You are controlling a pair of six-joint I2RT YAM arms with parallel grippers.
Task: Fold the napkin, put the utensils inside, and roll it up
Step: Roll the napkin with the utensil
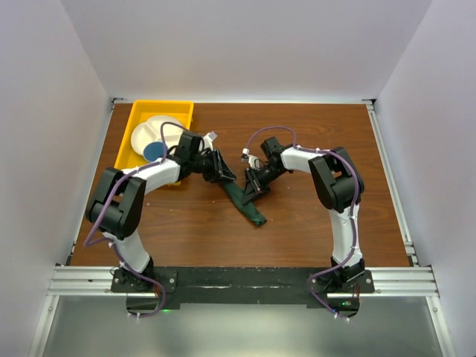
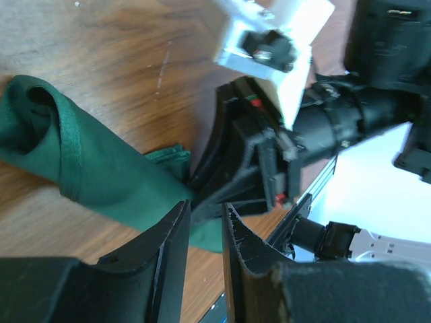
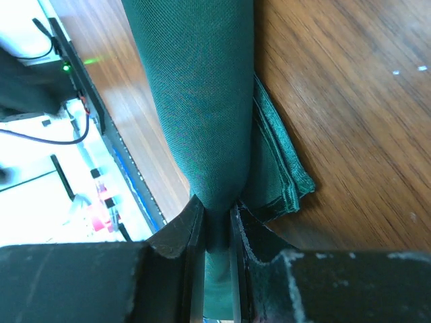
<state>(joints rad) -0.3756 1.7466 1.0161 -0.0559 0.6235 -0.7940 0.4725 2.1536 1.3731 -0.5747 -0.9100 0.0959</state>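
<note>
The napkin [image 1: 247, 201] lies rolled into 1 narrow dark green tube, set at a slant on the desk [image 1: 320, 230], with its far end between the 2 arms and its near end free on bare wood. The right end effector [image 1: 251, 187] meets the roll from the napkin's right side, about midway along its length. Its wrist view shows the 2 fingers [image 3: 185, 232] almost together, the tube squeezed thin in the slit between them. Just right of that pinch a folded corner [image 3: 286, 185] of stacked hems sticks out flat on the wood. The left end effector [image 1: 221, 171] sits at the napkin's far end, tips very near the other end effector. Its jaws stand a narrow slit apart with green cloth showing past the gap, but whether they pinch any cloth cannot be told. In the left wrist view the open end [image 2: 34, 114] of the roll shows a hemmed edge curling round a dark hollow. Bare desk lies on the napkin's near and right sides. Well to the napkin's far left sits the yellow tray [image 1: 178, 110], carrying a white plate [image 1: 145, 134] and a blue cup [image 1: 154, 151].
</note>
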